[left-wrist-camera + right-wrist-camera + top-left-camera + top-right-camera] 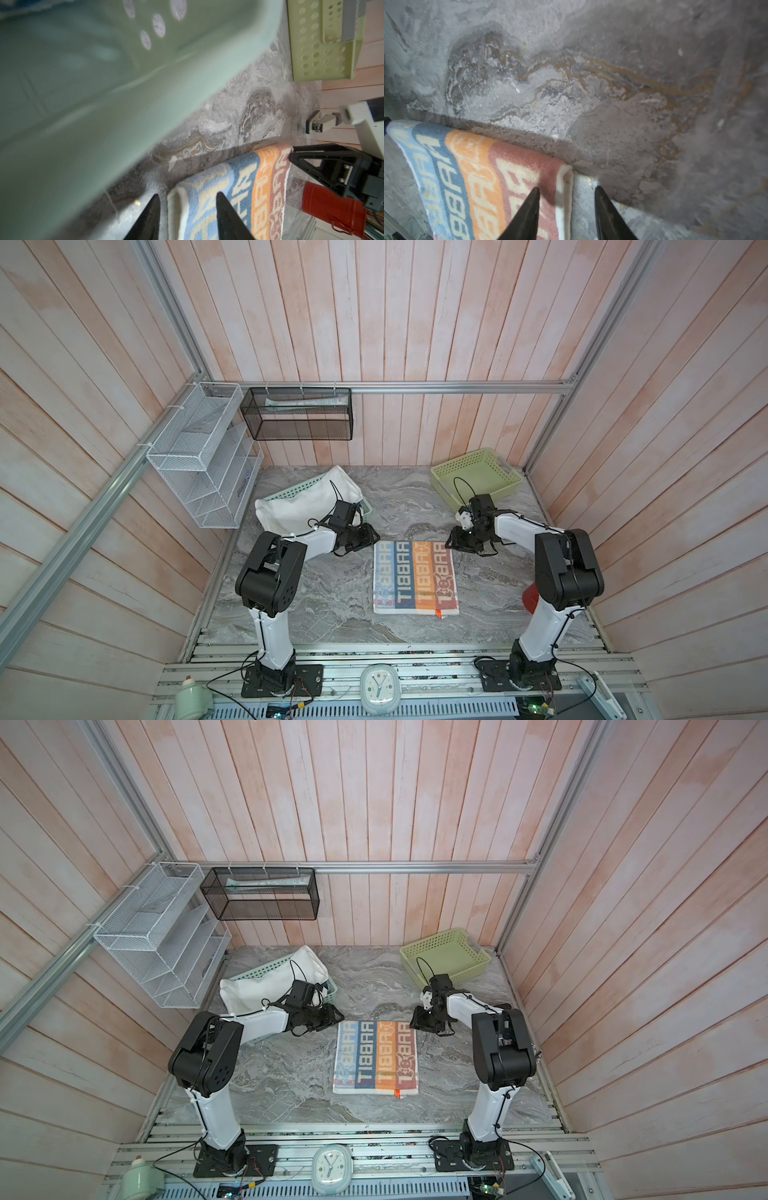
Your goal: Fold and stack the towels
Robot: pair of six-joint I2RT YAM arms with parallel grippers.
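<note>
The blue-orange-brown striped towel (415,576) (376,1056) lies flat on the marble table, folded double, with its fold along the far edge. My left gripper (372,537) (188,194) hangs open at the far left corner, one finger on each side of the towel's cream edge (174,207). At the far right corner my right gripper (451,541) (567,187) is open too, astride the cream edge (564,197) without pinching it. A plain white towel (303,502) (270,977) bulges out of the teal basket (291,489) behind my left arm.
A yellow-green perforated basket (476,477) (320,41) stands at the back right. A red cup (530,597) (332,199) sits by my right arm's base. Wire racks (199,456) hang on the left wall. The teal basket's wall (104,83) is close beside my left wrist.
</note>
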